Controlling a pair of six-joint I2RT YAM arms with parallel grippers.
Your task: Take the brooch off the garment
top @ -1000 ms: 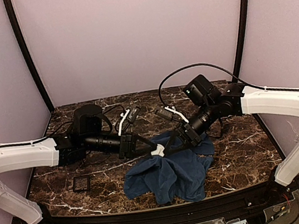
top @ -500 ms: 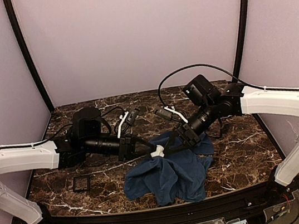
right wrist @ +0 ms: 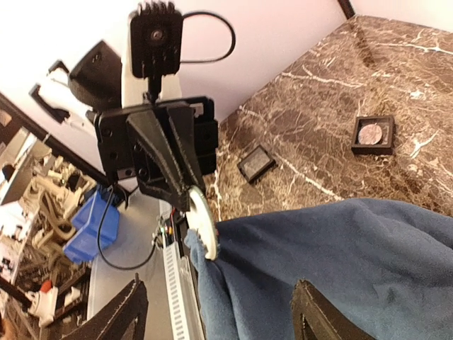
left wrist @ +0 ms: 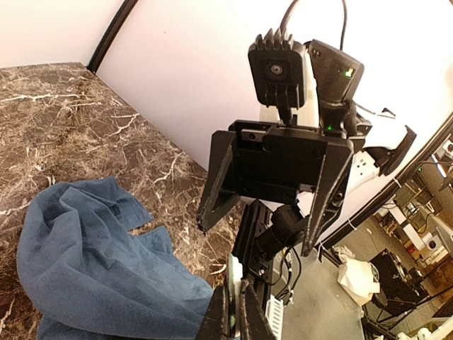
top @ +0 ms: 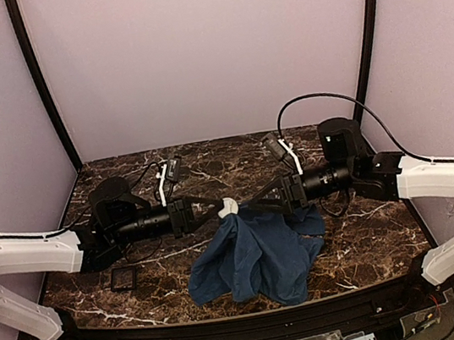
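Observation:
The brooch [top: 228, 208], a small whitish disc, is pinched edge-on in my left gripper [top: 215, 208], which is shut on it above the table. A corner of the blue garment [top: 257, 255] still clings to the disc and the cloth hangs from it onto the marble. In the right wrist view the brooch [right wrist: 202, 223] shows at the tip of the left gripper [right wrist: 180, 195], with the garment [right wrist: 340, 269] draped below. My right gripper [top: 259, 201] stands open just right of the brooch, holding nothing. The left wrist view shows the brooch [left wrist: 236, 268] between my shut fingers, facing the open right gripper [left wrist: 255, 239].
A small black square tray [top: 124, 278] lies on the marble table [top: 365, 235] at the front left. The right wrist view shows it [right wrist: 256, 163] and a second black tray [right wrist: 374, 134] with a round piece in it. Black poles and lilac walls close in the sides and back.
The right gripper has opened and drawn back to the right. The left gripper has stayed shut on the brooch and shifted left and up, lifting the garment's corner with it.

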